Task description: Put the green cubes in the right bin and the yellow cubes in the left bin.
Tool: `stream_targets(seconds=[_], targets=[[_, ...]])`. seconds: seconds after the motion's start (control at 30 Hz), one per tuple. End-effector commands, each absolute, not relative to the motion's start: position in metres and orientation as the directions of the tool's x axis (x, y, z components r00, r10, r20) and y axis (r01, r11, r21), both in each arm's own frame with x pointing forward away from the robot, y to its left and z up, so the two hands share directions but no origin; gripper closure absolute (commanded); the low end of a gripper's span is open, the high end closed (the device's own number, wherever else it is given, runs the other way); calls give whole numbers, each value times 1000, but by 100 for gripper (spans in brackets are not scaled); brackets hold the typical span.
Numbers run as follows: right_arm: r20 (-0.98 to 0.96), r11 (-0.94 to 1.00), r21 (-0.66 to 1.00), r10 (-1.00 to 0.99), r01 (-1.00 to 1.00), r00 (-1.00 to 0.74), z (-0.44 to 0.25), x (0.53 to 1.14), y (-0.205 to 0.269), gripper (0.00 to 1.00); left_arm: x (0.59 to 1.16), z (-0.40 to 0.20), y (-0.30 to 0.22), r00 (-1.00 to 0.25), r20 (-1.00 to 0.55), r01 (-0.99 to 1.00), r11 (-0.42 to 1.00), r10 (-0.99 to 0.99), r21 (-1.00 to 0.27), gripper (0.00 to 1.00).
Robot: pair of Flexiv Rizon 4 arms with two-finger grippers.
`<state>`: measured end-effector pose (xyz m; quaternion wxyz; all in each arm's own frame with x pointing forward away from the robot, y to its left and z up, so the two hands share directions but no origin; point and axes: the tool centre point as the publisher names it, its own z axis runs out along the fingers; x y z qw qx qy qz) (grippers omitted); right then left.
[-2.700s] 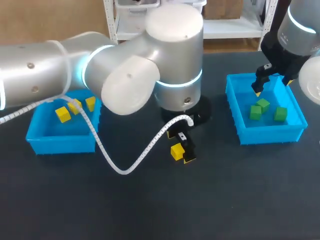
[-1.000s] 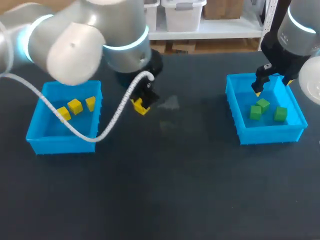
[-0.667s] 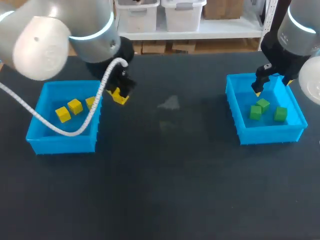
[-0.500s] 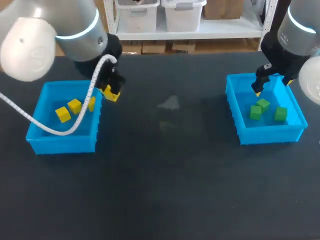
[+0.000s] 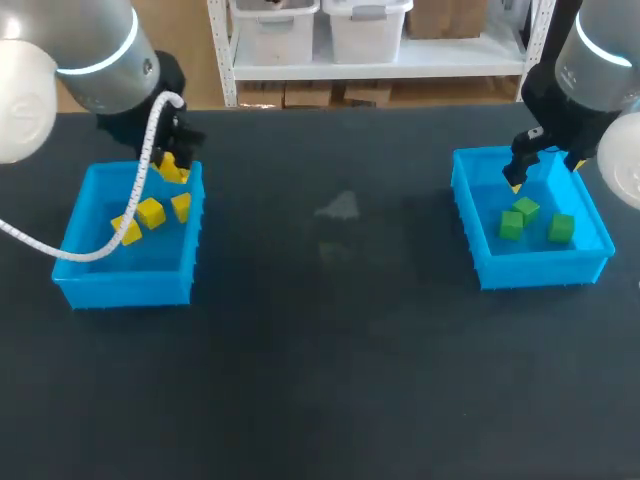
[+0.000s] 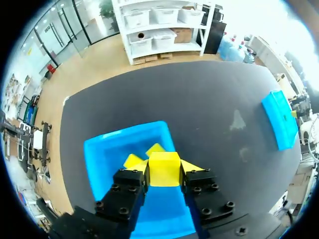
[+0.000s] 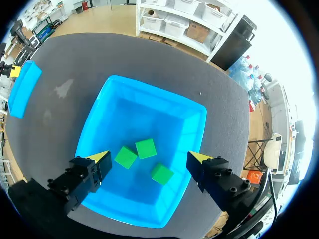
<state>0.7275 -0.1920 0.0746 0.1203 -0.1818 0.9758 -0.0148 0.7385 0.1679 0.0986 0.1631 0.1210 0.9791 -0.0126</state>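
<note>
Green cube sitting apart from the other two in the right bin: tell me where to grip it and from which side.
Take the green cube by two opposite side faces, from straight above with the open right gripper. It lies flat with room around it, and the walls of the right bin likely block a sideways approach.

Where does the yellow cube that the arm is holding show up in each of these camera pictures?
Head view: the held yellow cube is in the left gripper, over the left bin, near its back right corner.
Left wrist view: between the gripper's fingers, above that bin.
Right wrist view: a small yellow patch at the left gripper, by the bin, far off.
Shared landmark: the left bin.
</note>
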Motion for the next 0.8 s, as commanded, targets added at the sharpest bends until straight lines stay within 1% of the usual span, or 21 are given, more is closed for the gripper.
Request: stream_targets(seconds=[0.03,0.33,0.6,0.8], targets=[[-232,934,-74,-357,-350,-905,74,727,-192,0,739,97,184,-922,-318,225,974,220,23,100],[-232,934,-74,-357,-350,-905,74,727,-192,0,734,83,201,-934,-297,194,980,198,44,100],[-232,934,-74,-357,-350,-905,74,727,-192,0,735,76,215,-937,-288,176,979,197,98,100],[-232,934,-74,-357,-350,-905,74,727,-192,0,734,72,224,-943,-285,153,984,173,92,100]])
